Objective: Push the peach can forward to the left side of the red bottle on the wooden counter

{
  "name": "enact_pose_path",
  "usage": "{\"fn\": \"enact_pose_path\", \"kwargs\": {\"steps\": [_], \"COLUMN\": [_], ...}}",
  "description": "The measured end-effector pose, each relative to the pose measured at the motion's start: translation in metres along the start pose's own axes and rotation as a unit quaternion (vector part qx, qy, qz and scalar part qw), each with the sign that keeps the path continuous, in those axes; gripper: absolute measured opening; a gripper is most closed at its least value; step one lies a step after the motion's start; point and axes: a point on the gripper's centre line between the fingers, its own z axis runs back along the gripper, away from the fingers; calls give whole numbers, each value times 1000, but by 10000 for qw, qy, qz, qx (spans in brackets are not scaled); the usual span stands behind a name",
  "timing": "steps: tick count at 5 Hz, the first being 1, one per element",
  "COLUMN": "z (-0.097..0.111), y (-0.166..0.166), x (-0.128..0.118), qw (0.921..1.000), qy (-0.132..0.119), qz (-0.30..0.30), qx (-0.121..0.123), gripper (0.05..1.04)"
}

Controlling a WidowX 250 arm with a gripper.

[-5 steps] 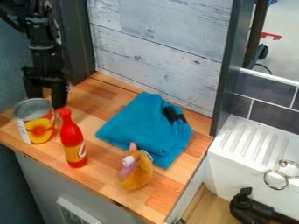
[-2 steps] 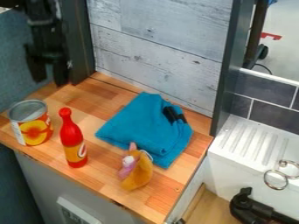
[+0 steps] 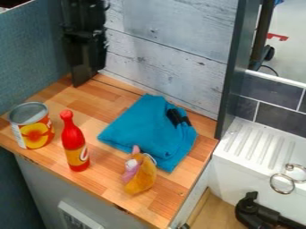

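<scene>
Can [image 3: 37, 135], open-topped, grey inside, upright on counter [image 3: 110, 181] beside red bottle [image 3: 73, 142].

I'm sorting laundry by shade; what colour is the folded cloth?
Teal blue; the cloth shows best in the camera view.

Toy kitchen, wooden counter [image 3: 164, 203], white ridged sink unit [image 3: 242, 143], grey wall tiles [image 3: 276, 112]
</scene>
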Motion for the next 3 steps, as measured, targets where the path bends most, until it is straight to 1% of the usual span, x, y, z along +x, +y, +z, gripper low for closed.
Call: {"fn": "enact_pose_path", "kwargs": {"steps": [1,2,3], "z": [11,3,2], "y": [-44,-68,-72], "x": [-5,-2,-5], "qw": [9994,9981,9982], "qy": [11,102,281], "qz": [-342,-588,-496], "qx": [35,124,209], "gripper": [1000,1001,1001]}}
